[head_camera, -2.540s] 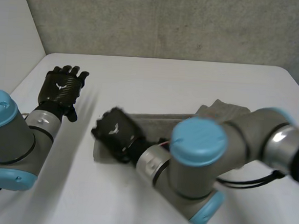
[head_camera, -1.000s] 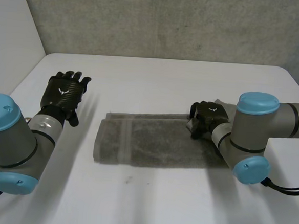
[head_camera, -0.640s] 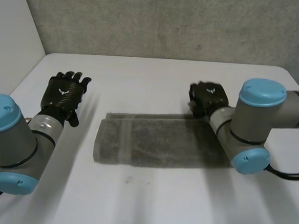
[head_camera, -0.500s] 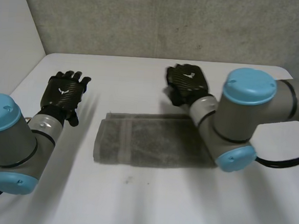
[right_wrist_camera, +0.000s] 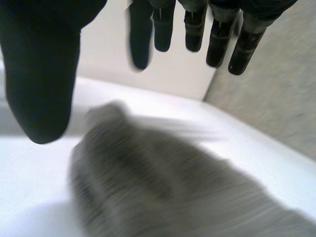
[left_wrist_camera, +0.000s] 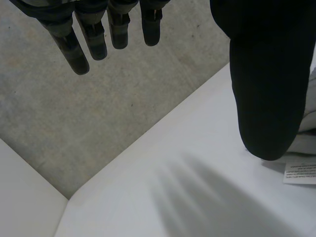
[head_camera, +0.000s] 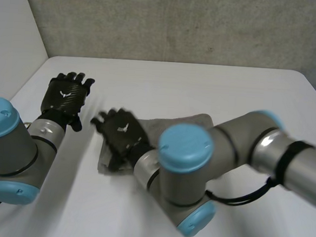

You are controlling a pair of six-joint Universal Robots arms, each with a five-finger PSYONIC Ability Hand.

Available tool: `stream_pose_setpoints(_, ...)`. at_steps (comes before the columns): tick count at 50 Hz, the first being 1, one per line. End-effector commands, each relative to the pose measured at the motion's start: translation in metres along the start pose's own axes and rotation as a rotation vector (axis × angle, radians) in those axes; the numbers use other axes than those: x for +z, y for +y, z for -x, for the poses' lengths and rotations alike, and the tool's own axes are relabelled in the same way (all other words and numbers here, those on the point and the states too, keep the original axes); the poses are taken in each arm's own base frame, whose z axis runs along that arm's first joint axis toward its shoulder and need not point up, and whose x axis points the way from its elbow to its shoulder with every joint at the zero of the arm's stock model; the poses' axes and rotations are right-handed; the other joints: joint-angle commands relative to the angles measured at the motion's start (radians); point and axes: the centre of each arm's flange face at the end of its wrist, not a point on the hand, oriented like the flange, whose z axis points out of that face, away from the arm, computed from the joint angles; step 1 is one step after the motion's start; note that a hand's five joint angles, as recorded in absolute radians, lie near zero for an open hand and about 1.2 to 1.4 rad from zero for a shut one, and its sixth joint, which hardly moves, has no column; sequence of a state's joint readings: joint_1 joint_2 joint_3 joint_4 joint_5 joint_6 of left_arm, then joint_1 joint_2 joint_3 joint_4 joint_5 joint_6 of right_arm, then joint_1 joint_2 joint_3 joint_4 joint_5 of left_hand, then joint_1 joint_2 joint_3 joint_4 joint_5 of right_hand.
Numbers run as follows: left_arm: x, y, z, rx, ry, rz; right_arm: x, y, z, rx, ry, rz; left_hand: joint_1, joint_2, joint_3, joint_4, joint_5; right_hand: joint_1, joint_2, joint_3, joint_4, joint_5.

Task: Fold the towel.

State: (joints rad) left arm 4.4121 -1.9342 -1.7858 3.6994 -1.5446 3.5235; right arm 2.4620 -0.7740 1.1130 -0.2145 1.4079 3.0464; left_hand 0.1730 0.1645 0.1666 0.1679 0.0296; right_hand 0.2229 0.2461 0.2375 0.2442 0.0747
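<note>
Grey and flat, the towel (head_camera: 187, 122) lies on the white desk (head_camera: 166, 81) near its middle, in front of the robot. Its long axis runs side to side across the desk, from the robot's left to its right. One short end points toward the left hand (head_camera: 66, 95), and the far right corner shows just past the right arm (head_camera: 198, 164), which crosses in front and hides much of the cloth. The right hand (head_camera: 121, 133) reaches across to the towel's left end and hovers above it, palm down. In the right wrist view its fingers (right_wrist_camera: 195, 29) are straight and spread and the thumb stands apart, so the right hand (right_wrist_camera: 42, 64) is released and grasps nothing, and the towel (right_wrist_camera: 163, 187) lies blurred under the palm. I cannot tell whether the fingertips touch the cloth. The left hand is well apart from the towel, over bare desk on the robot's left side at the end of the left arm (head_camera: 9, 146). In the left wrist view its fingers (left_wrist_camera: 89, 37) hang straight and relaxed, the left hand (left_wrist_camera: 266, 74) released and empty above the desk (left_wrist_camera: 148, 197). A grey concrete wall (head_camera: 181, 22) stands behind the desk's far edge.
</note>
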Motion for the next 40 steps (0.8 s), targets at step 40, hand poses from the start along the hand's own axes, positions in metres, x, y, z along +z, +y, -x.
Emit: stream_pose_setpoints(40, -0.019, -0.027, -0.029, -0.202, 0.094, -0.057, -0.050, -0.034, -0.076, -0.372, 0.170, -0.049, 0.002, 0.011, 0.009, 0.007, -0.029, 1.173, 1.150, 1.159, 1.152, 1.147)
